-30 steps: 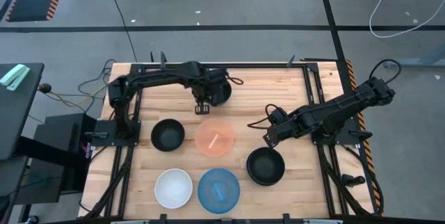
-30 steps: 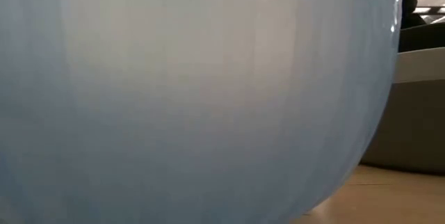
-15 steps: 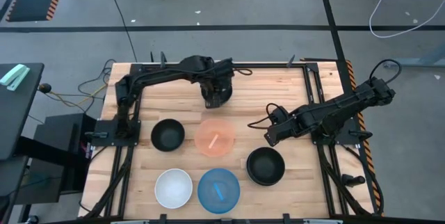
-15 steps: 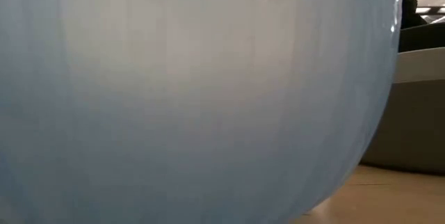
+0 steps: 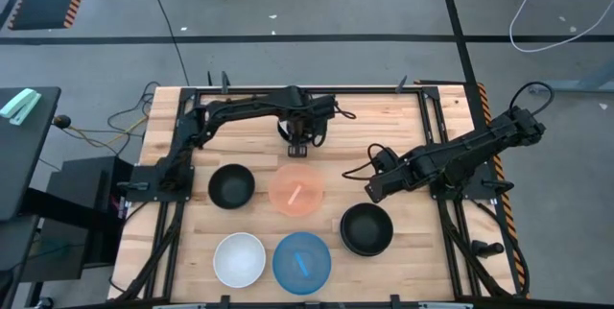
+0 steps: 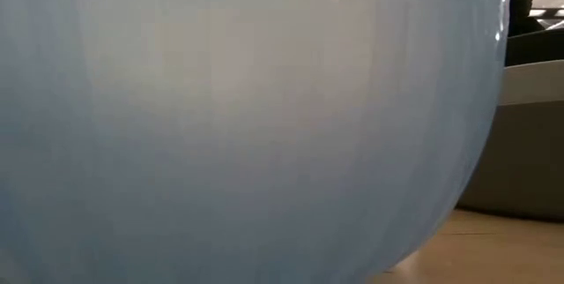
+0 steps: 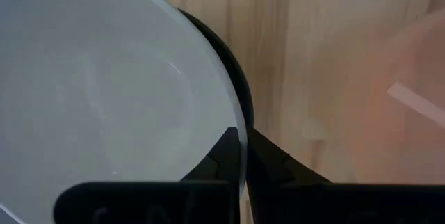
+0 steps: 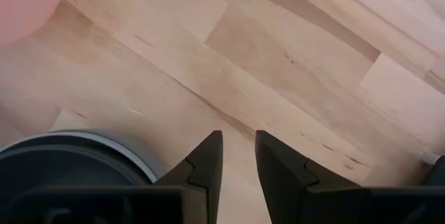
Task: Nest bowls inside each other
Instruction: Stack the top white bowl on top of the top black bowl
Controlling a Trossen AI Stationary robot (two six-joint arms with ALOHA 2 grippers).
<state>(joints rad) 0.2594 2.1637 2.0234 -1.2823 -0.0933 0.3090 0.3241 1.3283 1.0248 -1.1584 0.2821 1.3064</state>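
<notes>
The left gripper point(image 5: 299, 145) now sits just above the salmon-pink bowl point(image 5: 296, 189) near the middle of the high view, its jaws clenched on the rim of a grey bowl point(image 7: 104, 106) that has a black bowl point(image 7: 233, 92) nested under it. A second ago the gripper was further to the left, and half a second ago it was tilted over at the upper centre. Since then it has moved right and lower over the black bowl, so the next nesting looks close — a judgement, since the grey bowl is still in the jaws.

The right gripper point(image 5: 369, 192) hovers between the pink bowl and the black bowl at lower right point(image 5: 366, 229), in the same place as in the earlier frames. Its jaws have narrowed but hold nothing, with bare wooden surface point(image 8: 292, 50) between them.

The other bowls have not moved: a black bowl at left point(image 5: 231, 185), a white bowl point(image 5: 239, 259) and a blue bowl point(image 5: 301, 262) along the bottom edge. In the low view the blue bowl fills almost the whole frame.
</notes>
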